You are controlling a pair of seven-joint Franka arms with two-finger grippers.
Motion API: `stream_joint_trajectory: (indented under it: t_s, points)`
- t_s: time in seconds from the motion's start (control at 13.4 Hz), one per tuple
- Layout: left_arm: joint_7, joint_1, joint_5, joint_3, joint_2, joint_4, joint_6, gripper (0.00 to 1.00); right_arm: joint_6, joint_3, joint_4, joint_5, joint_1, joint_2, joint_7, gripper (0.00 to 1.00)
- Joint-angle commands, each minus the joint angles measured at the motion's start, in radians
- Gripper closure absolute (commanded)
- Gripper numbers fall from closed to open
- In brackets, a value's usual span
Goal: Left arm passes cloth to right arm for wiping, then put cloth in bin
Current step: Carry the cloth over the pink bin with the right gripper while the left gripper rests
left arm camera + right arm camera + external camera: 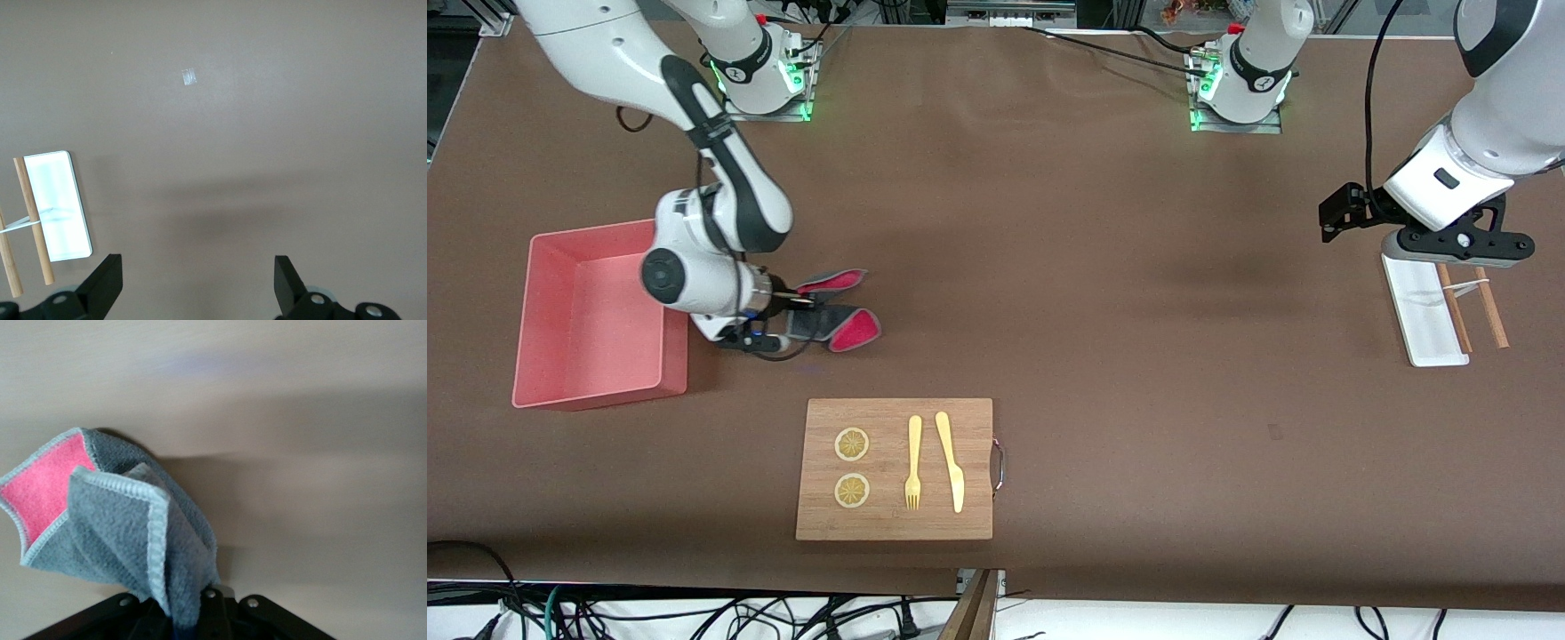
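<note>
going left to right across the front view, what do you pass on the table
Bin → right gripper holding the cloth → wooden board → left gripper over the white tray.

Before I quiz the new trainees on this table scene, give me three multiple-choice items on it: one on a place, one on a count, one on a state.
1. Where is the bin?
A. toward the right arm's end of the table
B. on the wooden board
C. beside the white tray

2. How many lemon slices lie on the wooden board?
A. one
B. two
C. four

3. What is the right gripper doing?
A. standing open over the board
B. clamped on the cloth
C. holding the fork

Answers: 1 A, the pink box sits beside the right arm. 2 B, two slices lie next to the fork. 3 B, the right wrist view shows the cloth pinched between its fingers.
</note>
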Motion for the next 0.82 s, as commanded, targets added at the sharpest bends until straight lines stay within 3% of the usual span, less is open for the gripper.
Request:
stream_joint_trajectory:
  t_s: [0.0,0.07,0.3,0.75]
  points:
    - [0.022,-0.003,0.003,0.006,-0.006,-0.001,-0.005,0.0,-0.001,-0.014,-0.038,-0.095,-0.103,-0.025,-0.157,1.0]
    - [0.024,-0.003,0.003,0.005,-0.006,-0.001,-0.005,0.0,-0.002,-0.048,-0.032,-0.137,-0.106,-0.026,-0.19,1.0]
    - [0.024,-0.003,0.002,0.005,-0.006,-0.001,-0.006,0.0,-0.028,-0.085,-0.012,-0.148,-0.111,-0.066,-0.252,1.0]
    - [0.024,-0.003,0.002,0.005,-0.005,-0.002,-0.006,0.0,-0.358,-0.092,0.187,-0.16,-0.111,-0.127,-0.243,1.0]
